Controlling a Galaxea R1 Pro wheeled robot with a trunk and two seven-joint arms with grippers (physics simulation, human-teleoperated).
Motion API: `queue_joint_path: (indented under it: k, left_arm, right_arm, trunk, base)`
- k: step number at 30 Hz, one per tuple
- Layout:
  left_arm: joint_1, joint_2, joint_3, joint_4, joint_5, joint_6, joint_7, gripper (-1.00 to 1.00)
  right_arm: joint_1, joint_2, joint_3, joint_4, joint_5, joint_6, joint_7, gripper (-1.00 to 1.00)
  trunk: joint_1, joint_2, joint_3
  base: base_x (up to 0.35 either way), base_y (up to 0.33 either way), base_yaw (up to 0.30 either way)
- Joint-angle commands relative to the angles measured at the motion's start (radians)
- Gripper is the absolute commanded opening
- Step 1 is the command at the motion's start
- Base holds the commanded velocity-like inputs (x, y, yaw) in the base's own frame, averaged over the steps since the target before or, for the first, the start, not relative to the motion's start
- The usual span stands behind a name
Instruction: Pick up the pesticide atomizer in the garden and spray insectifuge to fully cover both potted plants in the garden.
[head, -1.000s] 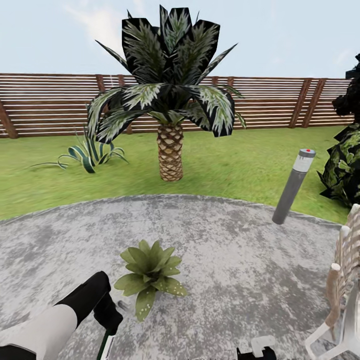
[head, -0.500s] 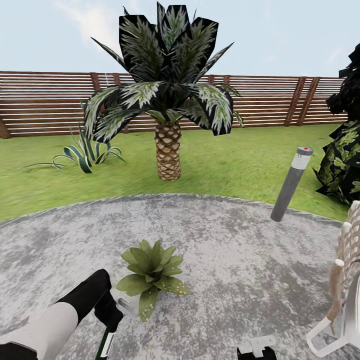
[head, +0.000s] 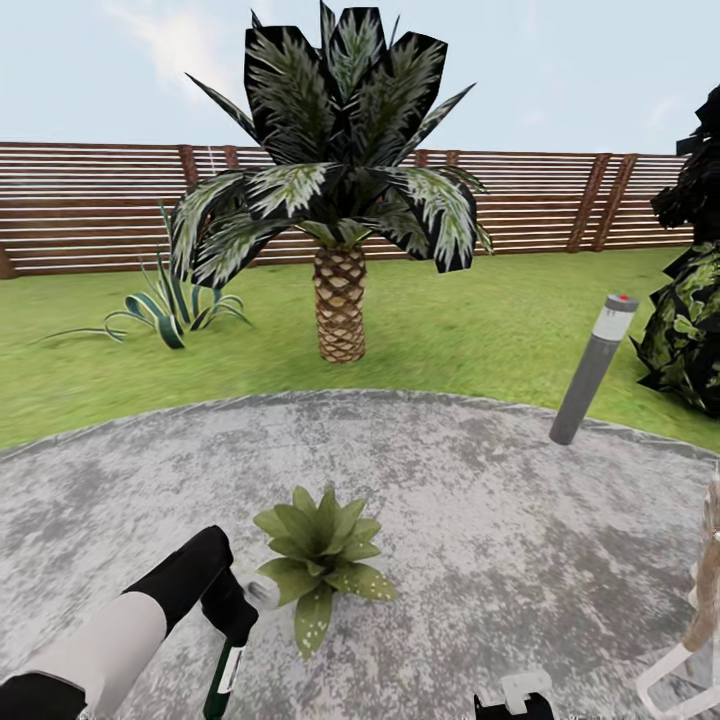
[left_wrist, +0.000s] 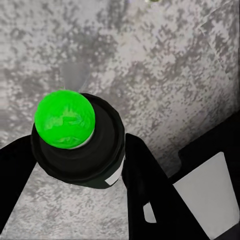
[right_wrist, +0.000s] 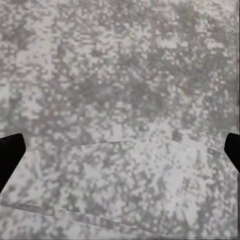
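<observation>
The left gripper (left_wrist: 75, 165) is clamped around the body of the pesticide atomizer (left_wrist: 77, 142), its dark fingers pressing either side just below the spray head; in the head view the bottle (head: 222, 680) hangs low beside the potted plant (head: 320, 545), which stands on the paved patio (head: 480, 500). The bottle looks small, rigid and light, likely smooth plastic that could twist in the hold, so a high grip as now seems sound, keeping the nozzle free. The right gripper (right_wrist: 120, 155) is spread wide over bare paving, holding nothing. Farther off stand a grey lamp post (head: 592, 368), the palm (head: 340, 200), a striped agave (head: 175, 305) and the slatted fence (head: 90, 205).
</observation>
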Motion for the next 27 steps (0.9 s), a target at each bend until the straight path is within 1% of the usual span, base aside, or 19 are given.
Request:
queue_joint_path:
  k: [1, 3, 4, 5, 7, 8, 9, 10, 12, 14, 21, 27]
  left_arm:
    - [-0.001, 0.001, -0.004, -0.003, -0.011, 0.003, -0.017, -1.0]
    - [-0.003, 0.005, -0.009, -0.003, -0.013, 0.001, -0.041, -1.0]
    - [-0.005, 0.007, -0.02, -0.003, -0.015, 0.001, -0.057, -1.0]
    - [-0.014, 0.009, -0.046, -0.004, -0.021, 0.002, -0.075, -1.0]
    - [-0.028, 0.011, -0.07, -0.003, -0.03, 0.002, -0.1, -1.0]
    - [-0.033, 0.012, -0.08, -0.003, -0.037, 0.002, -0.122, -1.0]
    - [-0.037, 0.014, -0.086, -0.002, -0.055, 0.002, -0.145, -1.0]
    - [-0.038, 0.015, -0.089, -0.001, -0.069, 0.002, -0.154, -1.0]
    - [-0.038, 0.013, -0.09, -0.001, -0.086, 0.002, -0.158, -1.0]
    - [-0.037, 0.01, -0.091, 0.0, -0.096, 0.003, -0.159, -1.0]
    - [-0.034, 0.004, -0.088, 0.006, -0.101, 0.004, -0.16, -1.0]
    - [-0.041, 0.01, -0.081, 0.001, -0.1, 0.005, -0.16, -1.0]
  right_arm:
    - [-0.001, 0.0, -0.007, 0.002, 0.011, -0.003, -0.004, 1.0]
    - [-0.001, 0.0, -0.007, 0.003, 0.011, -0.003, -0.004, 1.0]
    - [-0.001, 0.0, -0.007, 0.003, 0.011, -0.003, -0.004, 1.0]
    - [-0.001, 0.0, -0.007, 0.003, 0.011, -0.003, -0.004, 1.0]
    - [-0.001, 0.0, -0.007, 0.003, 0.011, -0.003, -0.004, 1.0]
    - [-0.001, 0.0, -0.007, 0.003, 0.011, -0.003, -0.004, 1.0]
    - [-0.001, 0.0, -0.007, 0.003, 0.011, -0.003, -0.004, 1.0]
    - [-0.001, 0.0, -0.007, 0.003, 0.011, -0.003, -0.004, 1.0]
    - [-0.001, 0.0, -0.007, 0.003, 0.011, -0.003, -0.004, 1.0]
    - [-0.001, 0.0, -0.007, 0.003, 0.011, -0.003, -0.004, 1.0]
    - [-0.001, 0.0, -0.007, 0.003, 0.011, -0.003, -0.004, 1.0]
    - [-0.001, 0.0, -0.007, 0.003, 0.011, -0.003, -0.004, 1.0]
  trunk:
    - [0.0, 0.0, -0.001]
    - [0.0, 0.0, -0.001]
    - [0.0, 0.0, -0.001]
    - [0.0, 0.0, -0.001]
    - [0.0, 0.0, -0.001]
    - [0.0, 0.0, -0.001]
    - [0.0, 0.0, -0.001]
    - [0.0, 0.0, -0.001]
    - [0.0, 0.0, -0.001]
    - [0.0, 0.0, -0.001]
    - [0.0, 0.0, -0.001]
    - [0.0, 0.0, -0.001]
  base:
    - [0.0, 0.0, -0.266]
    - [0.0, 0.0, -0.286]
    - [0.0, 0.0, -0.294]
    - [0.0, 0.0, -0.294]
    - [0.0, 0.0, -0.292]
    - [0.0, 0.0, -0.282]
    - [-0.006, 0.006, -0.239]
    - [-0.098, 0.105, -0.115]
    - [-0.164, 0.171, -0.056]
    - [-0.206, 0.221, -0.015]
    - [-0.043, 0.297, -0.019]
    - [0.0, 0.314, -0.257]
